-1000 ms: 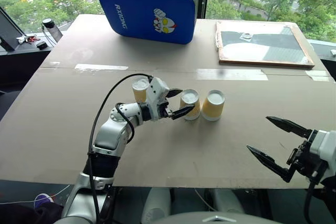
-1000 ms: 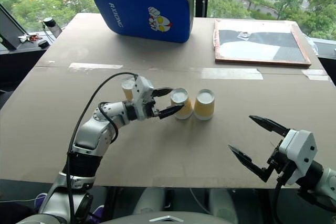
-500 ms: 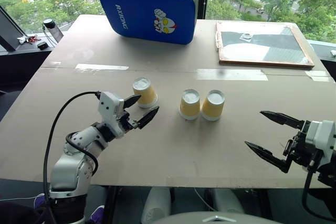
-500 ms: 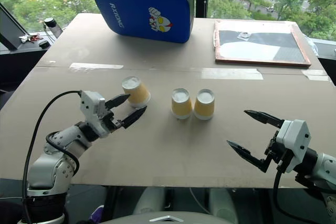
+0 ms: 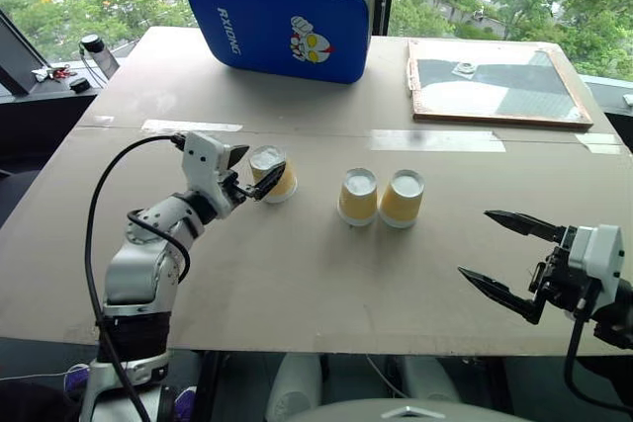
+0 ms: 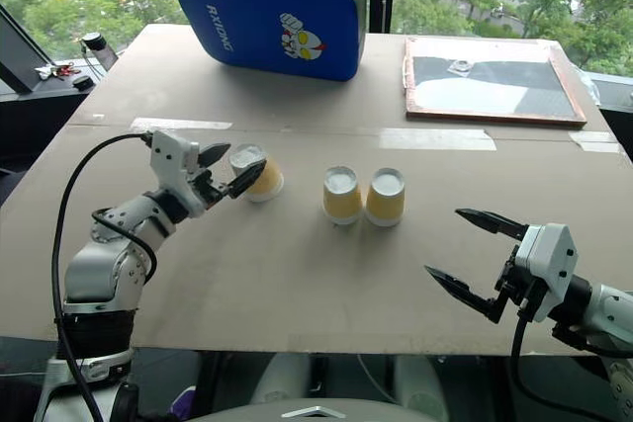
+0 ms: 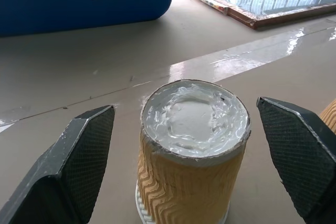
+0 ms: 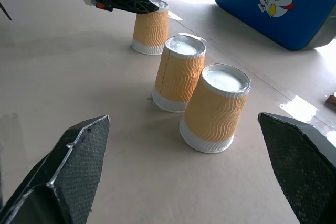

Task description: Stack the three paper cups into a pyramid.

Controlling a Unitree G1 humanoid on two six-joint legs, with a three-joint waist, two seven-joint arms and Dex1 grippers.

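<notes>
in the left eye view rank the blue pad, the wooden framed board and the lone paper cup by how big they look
1. Blue padded cushion with cartoon print
2. Flat wooden-framed board, nearly as large, so the order is unsure
3. Yellow-tan paper cup standing alone on the left, clearly smallest

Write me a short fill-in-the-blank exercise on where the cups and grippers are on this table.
1. All three paper cups stand upside down, and the two on the right stand ____ each other.
2. The left gripper has its open fingers on either side of the ____ cup.
3. The right gripper is ____ and holds nothing.
4. The blue pad lies at the ____ edge of the table.

Missing words: beside; lone; open; far
</notes>
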